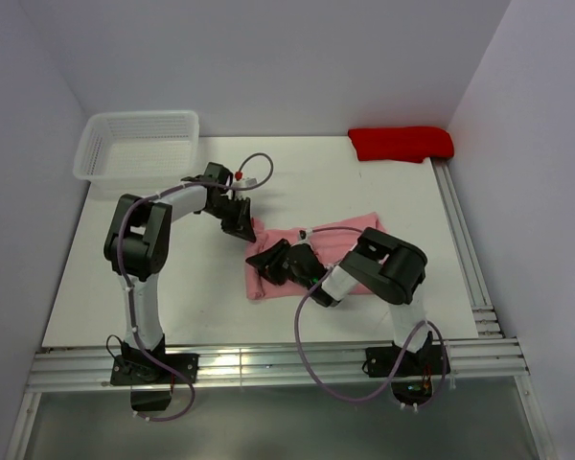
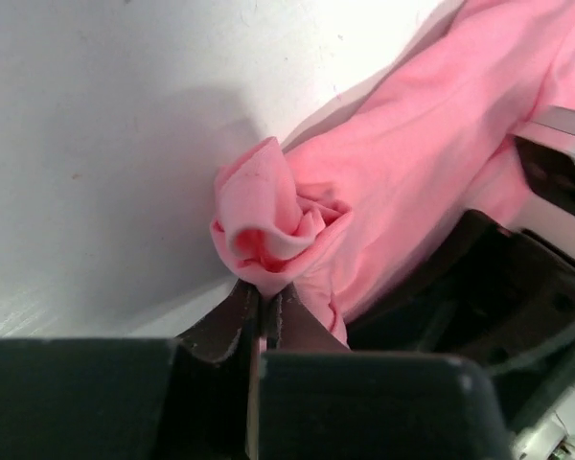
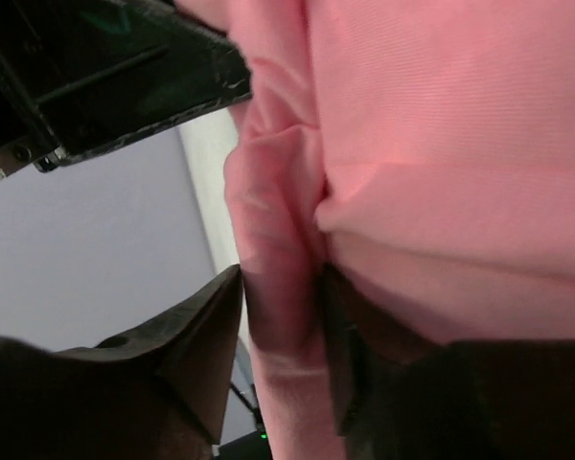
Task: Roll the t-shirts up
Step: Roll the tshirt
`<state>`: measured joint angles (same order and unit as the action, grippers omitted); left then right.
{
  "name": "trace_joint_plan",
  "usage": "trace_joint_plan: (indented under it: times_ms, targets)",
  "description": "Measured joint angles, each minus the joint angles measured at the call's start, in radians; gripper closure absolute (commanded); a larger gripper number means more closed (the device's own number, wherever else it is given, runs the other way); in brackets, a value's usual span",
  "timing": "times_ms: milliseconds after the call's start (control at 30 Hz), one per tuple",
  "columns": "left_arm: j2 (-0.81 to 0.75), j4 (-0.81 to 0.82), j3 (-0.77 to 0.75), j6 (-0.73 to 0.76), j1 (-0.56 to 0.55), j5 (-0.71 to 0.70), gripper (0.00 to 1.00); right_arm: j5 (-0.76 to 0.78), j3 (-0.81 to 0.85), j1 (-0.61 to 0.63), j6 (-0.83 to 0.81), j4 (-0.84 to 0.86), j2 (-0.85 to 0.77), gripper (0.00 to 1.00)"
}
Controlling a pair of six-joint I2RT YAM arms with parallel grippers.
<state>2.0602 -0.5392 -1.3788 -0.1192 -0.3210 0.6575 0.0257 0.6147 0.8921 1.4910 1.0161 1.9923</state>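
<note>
Left gripper (image 1: 241, 224): jaws closed, pinching a bunched corner of the t-shirt (image 1: 332, 243). In the left wrist view a small rosette of pink cloth is seen just ahead of the fingertips, held at its base. The rest of the band runs off ahead and to the right of the jaws.

Right gripper (image 1: 268, 261): jaws opening around a thick rolled fold of the same short end. The gap between the fingers (image 3: 206, 331) is filled by the fold, with cloth touching both pads. The flat bulk spreads away beyond the jaws.

The shirt lies as a long folded band on the table (image 1: 172, 287). One short end is held by the left gripper at its far corner, with the right opening around it nearer the arm bases. The long axis leads away from both sets of jaws, toward and under the right arm's forearm.

Judged: the roll is barely begun. The held edge must be carried along that axis by both jaws together, since uneven travel would likely skew the roll.
</note>
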Motion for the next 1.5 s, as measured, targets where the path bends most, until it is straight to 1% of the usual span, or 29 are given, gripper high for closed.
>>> trace_joint_plan:
  times_ms: [100,233,300,533,633,667,733,767,800,833,900,967,1000,1033,1067,1133,1167,1267,1333,1500]
  targets:
    - [0.0,-0.023,-0.024,-0.006,-0.019,-0.057,1.0,0.014,0.018,0.002,-0.047,-0.122,-0.066,0.47]
    - [0.0,-0.053,-0.047,-0.016,-0.042,-0.126,1.0,0.062,0.063,0.026,-0.121,-0.369,-0.182,0.46]
    - [0.0,-0.065,-0.057,-0.018,-0.05,-0.153,1.0,0.086,0.095,0.043,-0.148,-0.462,-0.219,0.45]
    - [0.0,-0.104,-0.085,-0.024,-0.074,-0.224,1.0,0.159,0.196,0.121,-0.191,-0.741,-0.249,0.46]
    - [0.0,-0.117,-0.093,-0.024,-0.081,-0.245,1.0,0.193,0.227,0.154,-0.193,-0.845,-0.249,0.55]
    - [0.0,-0.119,-0.095,-0.024,-0.082,-0.249,1.0,0.202,0.237,0.167,-0.193,-0.877,-0.248,0.6]
    - [0.0,-0.124,-0.098,-0.024,-0.084,-0.259,1.0,0.225,0.255,0.192,-0.19,-0.932,-0.246,0.65]
    - [0.0,-0.126,-0.098,-0.024,-0.084,-0.262,1.0,0.233,0.26,0.204,-0.189,-0.946,-0.244,0.72]
    - [0.0,-0.13,-0.1,-0.024,-0.084,-0.264,1.0,0.238,0.262,0.211,-0.188,-0.954,-0.243,0.78]
    - [0.0,-0.135,-0.102,-0.024,-0.085,-0.267,1.0,0.243,0.262,0.217,-0.183,-0.958,-0.242,0.8]
    - [0.0,-0.143,-0.106,-0.024,-0.085,-0.274,1.0,0.249,0.257,0.223,-0.173,-0.956,-0.242,0.89]
    - [0.0,-0.153,-0.111,-0.024,-0.086,-0.282,1.0,0.259,0.244,0.228,-0.161,-0.944,-0.243,0.91]
    - [0.0,-0.158,-0.113,-0.024,-0.086,-0.286,1.0,0.267,0.237,0.232,-0.152,-0.939,-0.243,0.9]
    - [0.0,-0.161,-0.114,-0.024,-0.087,-0.289,1.0,0.273,0.233,0.237,-0.146,-0.936,-0.244,0.87]
    - [0.001,-0.164,-0.115,-0.024,-0.087,-0.29,1.0,0.277,0.232,0.24,-0.142,-0.934,-0.245,0.74]
    - [0.002,-0.169,-0.118,-0.024,-0.087,-0.29,1.0,0.285,0.23,0.248,-0.132,-0.936,-0.249,0.65]
    - [0.003,-0.17,-0.119,-0.024,-0.087,-0.291,1.0,0.288,0.23,0.252,-0.131,-0.943,-0.251,0.58]
    - [0.004,-0.169,-0.119,-0.024,-0.089,-0.297,1.0,0.299,0.233,0.26,-0.132,-0.986,-0.261,0.48]
    - [0.004,-0.169,-0.119,-0.024,-0.092,-0.302,1.0,0.308,0.255,0.265,-0.14,-1.048,-0.272,0.45]
    - [0.004,-0.169,-0.121,-0.025,-0.095,-0.309,1.0,0.341,0.365,0.273,-0.183,-1.23,-0.274,0.43]
